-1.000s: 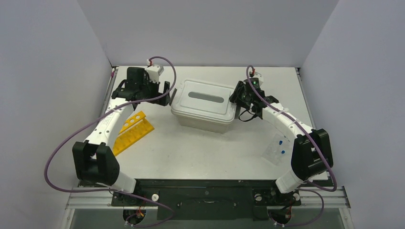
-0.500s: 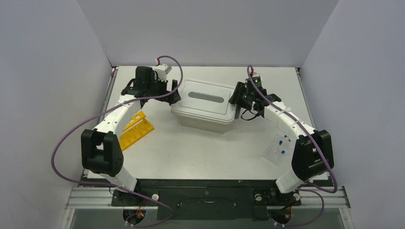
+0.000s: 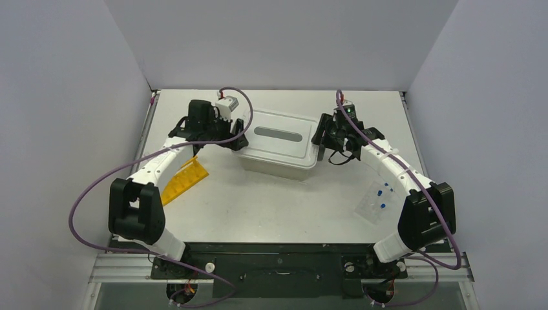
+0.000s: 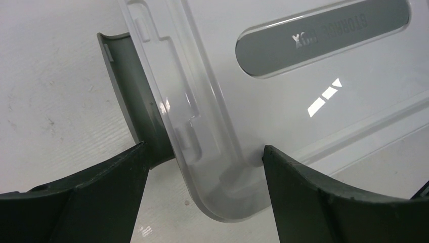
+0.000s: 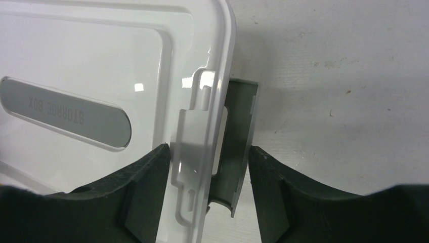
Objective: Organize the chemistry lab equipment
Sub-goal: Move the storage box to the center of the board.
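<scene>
White tabletop (image 3: 271, 206), pale grey walls (image 3: 278, 39)

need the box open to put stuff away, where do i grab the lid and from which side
Take the lid by its two short ends, from above, with the left pincer on one and the right pincer on the other. The top is broad and flat, but each end has a thin rim with a grey latch beside it, narrow enough to straddle.
</scene>
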